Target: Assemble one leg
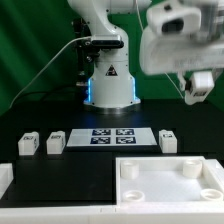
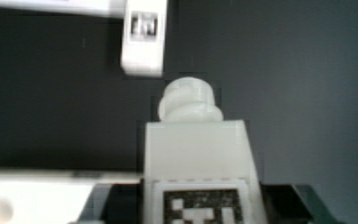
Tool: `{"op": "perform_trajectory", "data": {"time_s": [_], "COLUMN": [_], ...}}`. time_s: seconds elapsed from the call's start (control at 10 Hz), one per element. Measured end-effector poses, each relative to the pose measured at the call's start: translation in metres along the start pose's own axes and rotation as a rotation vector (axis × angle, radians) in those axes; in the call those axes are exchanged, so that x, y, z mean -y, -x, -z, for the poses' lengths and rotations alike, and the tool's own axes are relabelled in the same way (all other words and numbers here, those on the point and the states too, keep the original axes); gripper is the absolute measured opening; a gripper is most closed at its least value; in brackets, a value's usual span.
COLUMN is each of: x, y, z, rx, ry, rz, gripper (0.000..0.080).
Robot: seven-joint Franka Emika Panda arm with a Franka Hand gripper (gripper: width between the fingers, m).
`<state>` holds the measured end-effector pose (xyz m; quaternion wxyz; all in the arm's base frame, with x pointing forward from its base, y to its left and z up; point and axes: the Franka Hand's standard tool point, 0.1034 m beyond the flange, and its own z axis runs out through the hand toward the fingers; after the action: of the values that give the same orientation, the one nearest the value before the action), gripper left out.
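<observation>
My gripper (image 1: 200,90) hangs high over the table at the exterior view's right, shut on one leg (image 1: 203,84). In the wrist view the held leg (image 2: 197,140) is a white cuboid with a rounded screw tip pointing away and a black-and-white marker on its face. It sits between the dark fingers (image 2: 112,203) of my gripper (image 2: 197,206). Three other legs rest on the black table: two (image 1: 28,144) (image 1: 55,143) on the exterior view's left and one (image 1: 168,140) to the right of the marker board. One lying leg (image 2: 144,40) also shows in the wrist view.
The marker board (image 1: 110,136) lies flat in front of the robot base (image 1: 108,80). The large white tabletop (image 1: 150,187) with raised rim fills the front right. A white piece (image 1: 5,180) sits at the front left edge. A cable runs behind on the left.
</observation>
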<state>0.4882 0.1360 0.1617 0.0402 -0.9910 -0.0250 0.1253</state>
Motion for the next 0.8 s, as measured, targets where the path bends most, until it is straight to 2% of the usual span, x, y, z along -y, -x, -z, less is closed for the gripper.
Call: {"op": "perform_trajectory", "data": {"time_s": [0.2, 0.5, 0.7, 0.8], "x": [-0.0003, 0.0017, 0.0026, 0.0023], "y": [0.0019, -0.0033, -0.0014, -0.0063], "z": [-0.0084, -0.0068, -0.0100, -0.0063], "rx": [-0.198, -0.497, -0.562, -0.571], "ry": [0.000, -0.020, -0.026, -0.020], "rz": [0.009, 0.019, 0.025, 0.037], "gripper": [0.0290, 0.0291, 0.0291, 0.0291]}}
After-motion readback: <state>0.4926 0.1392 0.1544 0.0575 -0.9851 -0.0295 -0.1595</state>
